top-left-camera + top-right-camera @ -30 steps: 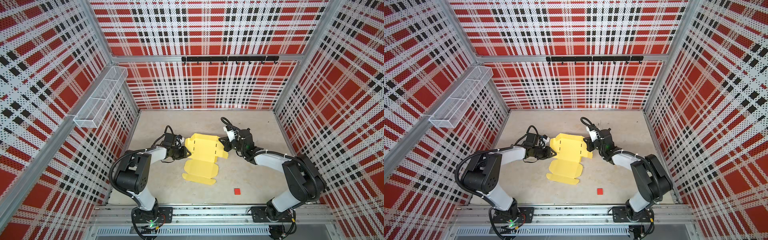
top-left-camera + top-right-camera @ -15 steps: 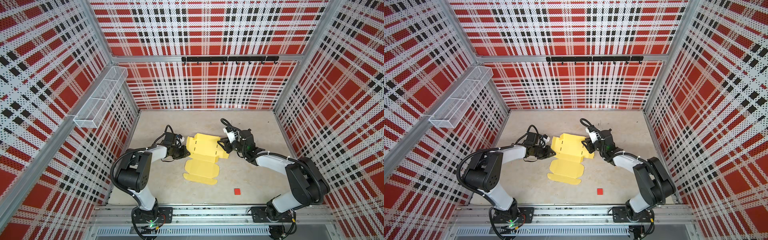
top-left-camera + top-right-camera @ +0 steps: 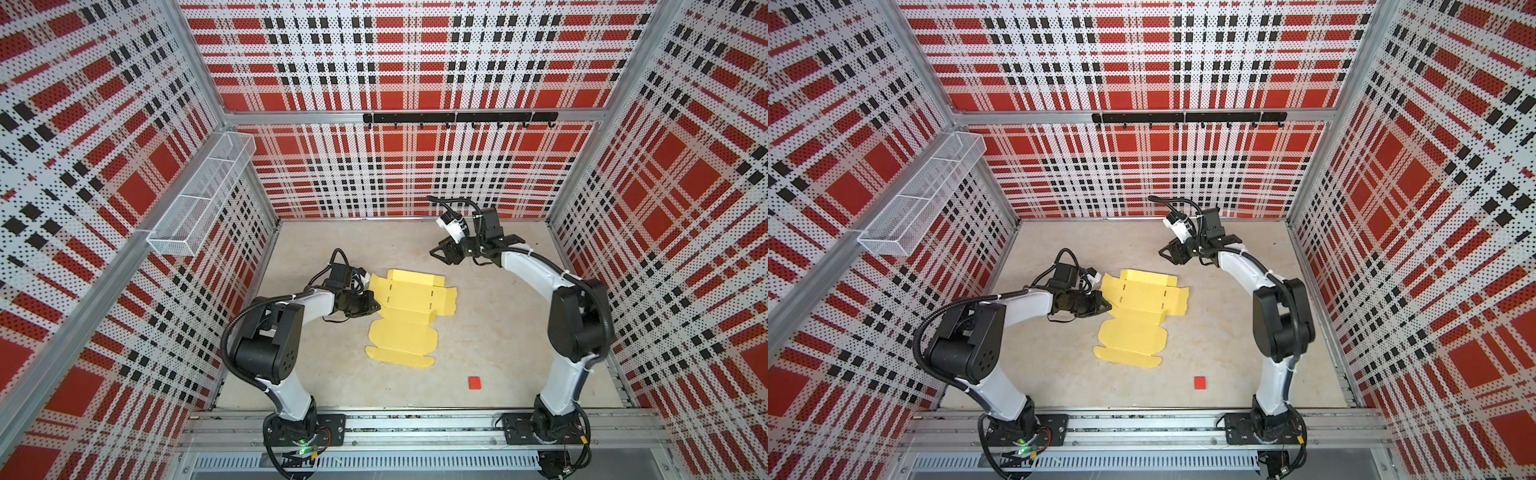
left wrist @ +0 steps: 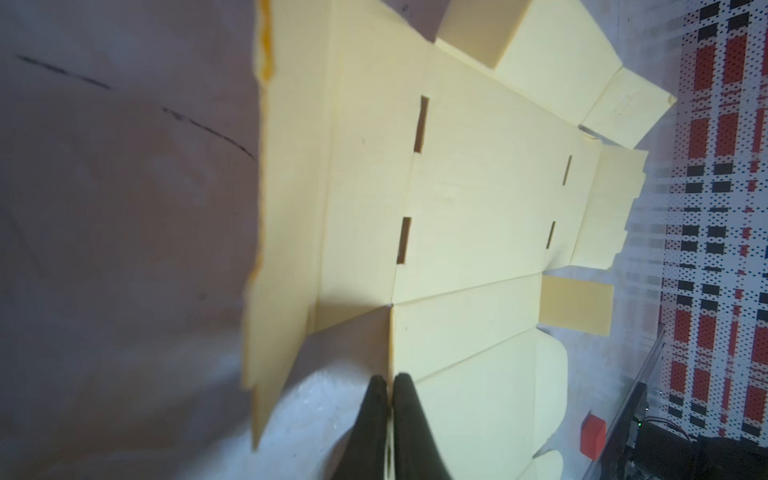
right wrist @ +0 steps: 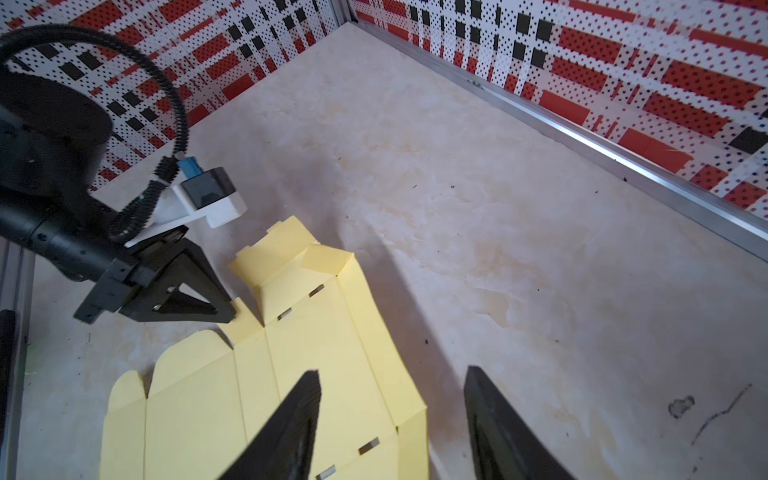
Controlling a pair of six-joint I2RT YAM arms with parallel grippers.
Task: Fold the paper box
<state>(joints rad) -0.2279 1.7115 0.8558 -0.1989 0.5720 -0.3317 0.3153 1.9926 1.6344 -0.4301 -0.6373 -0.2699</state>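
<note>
Left pincer [image 4: 390, 376] tight on the paper box [image 3: 409, 299] edge; right pincer [image 5: 392, 372] empty, jaws apart, above the desk [image 3: 498, 332].

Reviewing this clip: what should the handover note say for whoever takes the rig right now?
Left gripper: shut, pinching the near side edge of the paper box.
Right gripper: open, empty, lifted clear of the sheet toward the back wall.
Paper box: mid-table, an unfolded sheet lying mostly flat; a few far-edge flaps slightly raised.
Done: no wall standing or locked yet.
Left: nearly all the folding.
</note>
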